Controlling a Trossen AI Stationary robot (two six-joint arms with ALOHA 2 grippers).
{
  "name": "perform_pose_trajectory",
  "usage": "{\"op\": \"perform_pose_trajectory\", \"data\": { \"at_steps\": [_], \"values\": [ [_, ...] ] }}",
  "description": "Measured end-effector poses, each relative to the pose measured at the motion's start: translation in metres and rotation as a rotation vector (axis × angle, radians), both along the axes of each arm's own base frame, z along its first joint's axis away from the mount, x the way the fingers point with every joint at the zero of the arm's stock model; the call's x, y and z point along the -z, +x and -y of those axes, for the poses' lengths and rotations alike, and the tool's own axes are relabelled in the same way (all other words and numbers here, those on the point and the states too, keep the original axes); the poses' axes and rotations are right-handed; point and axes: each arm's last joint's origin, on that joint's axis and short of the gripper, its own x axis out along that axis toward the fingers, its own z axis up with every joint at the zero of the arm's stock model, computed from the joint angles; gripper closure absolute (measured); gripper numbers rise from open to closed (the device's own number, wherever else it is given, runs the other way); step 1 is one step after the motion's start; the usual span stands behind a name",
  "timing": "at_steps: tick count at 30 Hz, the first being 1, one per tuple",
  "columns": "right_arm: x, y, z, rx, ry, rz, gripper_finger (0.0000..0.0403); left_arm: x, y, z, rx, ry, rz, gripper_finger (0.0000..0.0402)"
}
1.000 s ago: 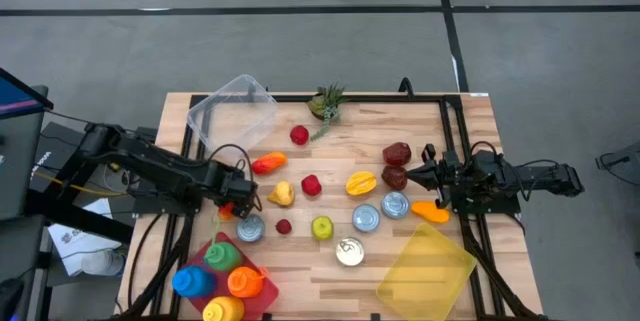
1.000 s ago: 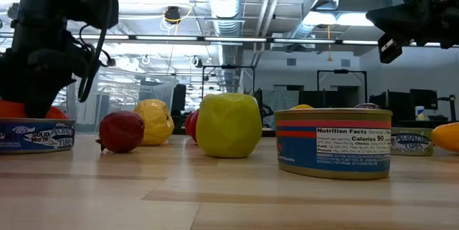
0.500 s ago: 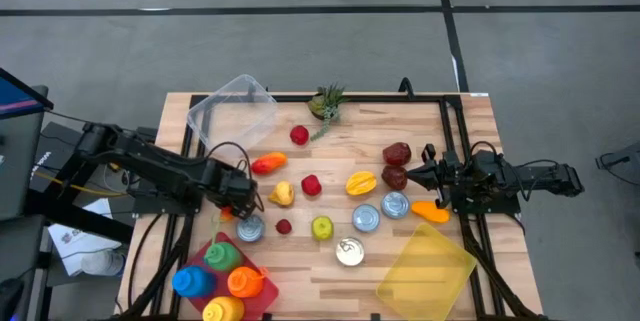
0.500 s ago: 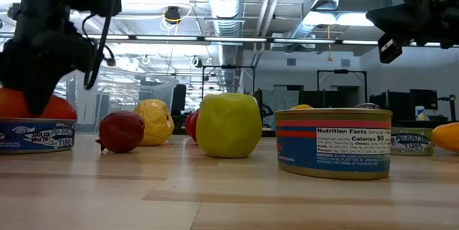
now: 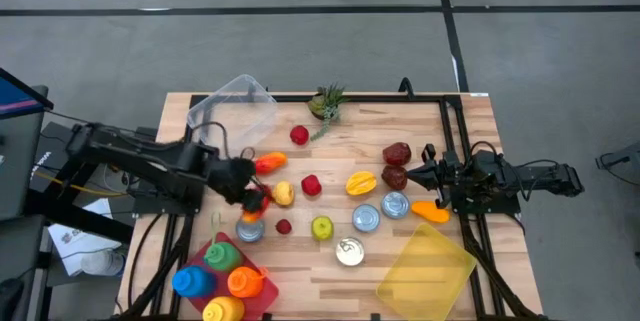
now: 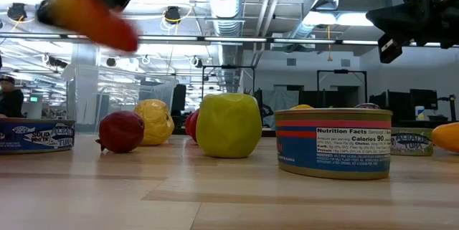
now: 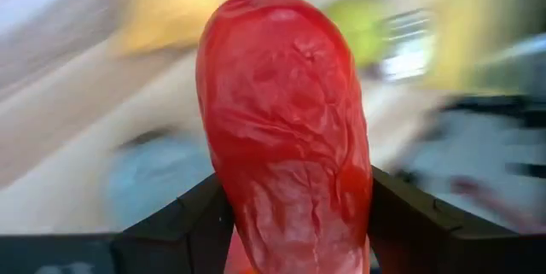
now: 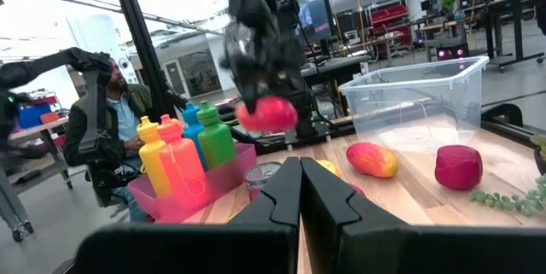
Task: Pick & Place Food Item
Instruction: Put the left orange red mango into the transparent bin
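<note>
Clear plastic bin [image 5: 232, 108]: sat at the far left corner of the wooden table [image 5: 370, 121], nothing visible in it, open side up.
Yellow translucent bin [image 5: 424, 269]: near right corner, looked empty too.
Pink tray [image 5: 262, 296]: near left corner, packed with squeeze bottles, a green one [image 5: 221, 257], a blue one [image 5: 190, 282], an orange one [image 5: 243, 281] and a yellow one [image 5: 222, 310].
Red-orange pepper-like food item [image 7: 286, 129]: up off the table, pinched between the left gripper's [image 5: 252, 197] fingers; in the low view it hung high above the left tin [image 6: 36, 135].
Left gripper: clamped on that red-orange piece, over the left-middle of the table, high above the tin there and beside a yellow lumpy fruit [image 5: 283, 193].
Right gripper [image 5: 421, 171]: fingers pressed together with nothing between them, parked at the right side next to two dark red fruits [image 5: 396, 153].
Stuff in the middle: an orange-red mango-ish piece [image 5: 268, 163], small red fruits [image 5: 311, 184], a green apple [image 5: 322, 227], a yellow-orange fruit [image 5: 361, 182], three more tins [image 5: 366, 217], an orange piece [image 5: 431, 211] by the right arm.
Far edge: a little green plant sprig [image 5: 327, 102].
Background: a person in a dark jacket [image 8: 98, 129] sat beyond the table in the right wrist view.
</note>
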Motion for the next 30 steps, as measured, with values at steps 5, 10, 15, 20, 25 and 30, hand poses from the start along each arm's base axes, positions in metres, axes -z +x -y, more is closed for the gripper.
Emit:
{"op": "perform_pose_trajectory", "data": {
  "at_steps": [5,10,15,20,25,30],
  "values": [
    [0.0,0.0,0.0,-0.001,0.0,-0.001,0.0403,-0.048,0.012,0.003,0.008,-0.079,0.469,0.0183],
    [0.0,0.0,0.0,0.0,0.0,0.0,0.0403,-0.09,0.015,0.006,0.047,-0.157,0.895,0.0184],
    [0.0,0.0,0.0,-0.001,0.0,0.0,0.0403,-0.125,0.008,0.008,0.097,-0.193,1.273,0.018],
    [0.0,0.0,0.0,0.0,0.0,0.0,0.0403,-0.15,-0.004,0.006,0.099,-0.185,1.579,0.0179],
    [0.0,0.0,0.0,0.0,0.0,0.0,0.0403,-0.16,-0.013,0.005,0.11,-0.158,1.733,0.0179],
    [0.0,0.0,0.0,0.0,0.0,0.0,0.0403,-0.159,-0.012,0.002,0.051,0.043,1.764,0.0179]
  ]
}}
